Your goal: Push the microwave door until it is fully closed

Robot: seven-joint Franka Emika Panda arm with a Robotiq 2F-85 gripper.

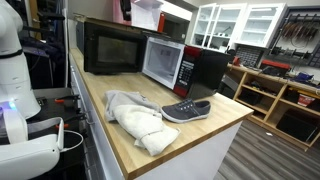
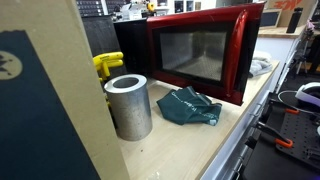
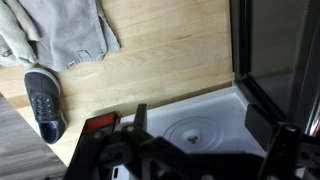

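Note:
The microwave point(image 1: 165, 62) stands on a wooden counter with its pale cavity showing beside the red control strip. The microwave door point(image 1: 110, 48) is swung wide open, with its black inner face toward this exterior view. Its glossy red-framed outer face point(image 2: 200, 55) shows in the other exterior view. In the wrist view, the whitish cavity floor point(image 3: 215, 100) with its turntable hub lies below my gripper point(image 3: 200, 120). The door's black panel point(image 3: 275, 50) is at the right. The gripper is open and empty, touching nothing. It is seen at the top of this exterior view, not in the other.
A dark sneaker point(image 1: 187, 110) and a crumpled pale cloth point(image 1: 135, 115) lie on the counter point(image 1: 200, 135) in front of the microwave. They also show in the wrist view, the sneaker point(image 3: 45, 100) and the cloth point(image 3: 60, 30). A metal cylinder point(image 2: 128, 105), a green cloth point(image 2: 190, 108) and a yellow object point(image 2: 108, 65) sit by the door's outer side.

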